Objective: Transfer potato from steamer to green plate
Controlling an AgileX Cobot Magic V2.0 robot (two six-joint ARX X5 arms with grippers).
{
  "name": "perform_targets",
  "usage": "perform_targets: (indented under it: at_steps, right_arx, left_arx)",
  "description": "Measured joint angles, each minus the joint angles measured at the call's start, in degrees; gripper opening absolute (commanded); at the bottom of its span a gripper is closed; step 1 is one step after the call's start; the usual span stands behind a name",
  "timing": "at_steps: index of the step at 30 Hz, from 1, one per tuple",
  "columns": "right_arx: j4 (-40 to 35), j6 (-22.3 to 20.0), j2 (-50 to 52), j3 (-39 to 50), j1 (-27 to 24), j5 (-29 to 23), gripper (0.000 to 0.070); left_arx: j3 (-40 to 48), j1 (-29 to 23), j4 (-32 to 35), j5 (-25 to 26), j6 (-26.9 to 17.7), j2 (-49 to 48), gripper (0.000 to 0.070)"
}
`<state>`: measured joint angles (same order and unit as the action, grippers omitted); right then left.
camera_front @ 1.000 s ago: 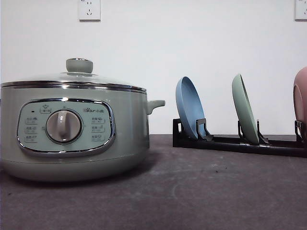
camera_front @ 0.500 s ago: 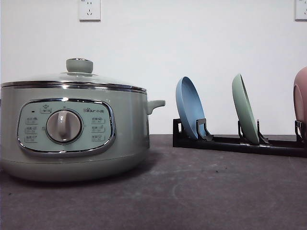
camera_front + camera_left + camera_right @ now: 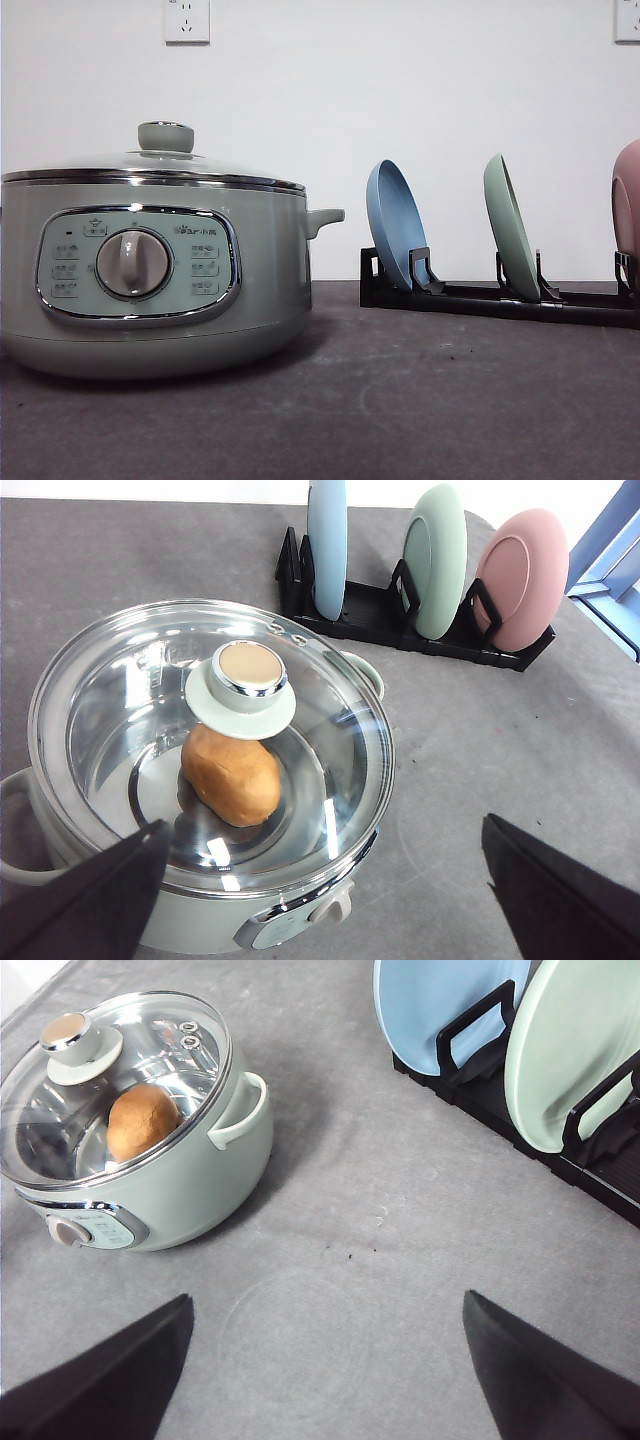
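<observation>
You are at the very start: the oval orange-brown potato (image 3: 230, 776) lies inside the round sage-green steamer (image 3: 150, 290), under its glass lid (image 3: 210, 740) with the green knob (image 3: 241, 688). Both tools, the left tool (image 3: 330, 900) and the right tool (image 3: 330, 1380), hang spread wide and empty above the grey desk (image 3: 330, 1260). Next you likely must lift the lid. The pale mint-green plate (image 3: 436, 560) stands upright in the black rack (image 3: 400, 630), its base visible between the rack's prongs.

White wall (image 3: 400, 90), two sockets (image 3: 186, 20), grey tabletop (image 3: 420, 400).
</observation>
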<state>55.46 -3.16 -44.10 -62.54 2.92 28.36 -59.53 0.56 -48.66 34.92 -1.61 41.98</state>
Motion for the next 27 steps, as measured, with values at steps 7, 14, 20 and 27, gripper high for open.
perform_targets:
  at_steps: [7,14,20,27]
  right_arx:
    - [-7.3,4.9,-1.1,-0.5,0.0,0.0,0.0544]
    - [-11.4,11.5,-10.3,-8.6,0.0,-1.0,0.0543]
    - [-12.1,13.7,-22.8,-18.2,0.0,-1.7,0.0543]
    - [-13.0,14.1,-36.5,-27.4,0.5,-5.6,0.0543]
  left_arx:
    - [0.0,0.0,0.0,0.0,0.0,0.0,0.0637]
    - [0.0,0.0,0.0,0.0,0.0,0.0,0.0637]
    - [0.0,0.0,0.0,0.0,0.0,0.0,0.0637]
    - [0.0,0.0,0.0,0.0,0.0,0.0,0.0637]
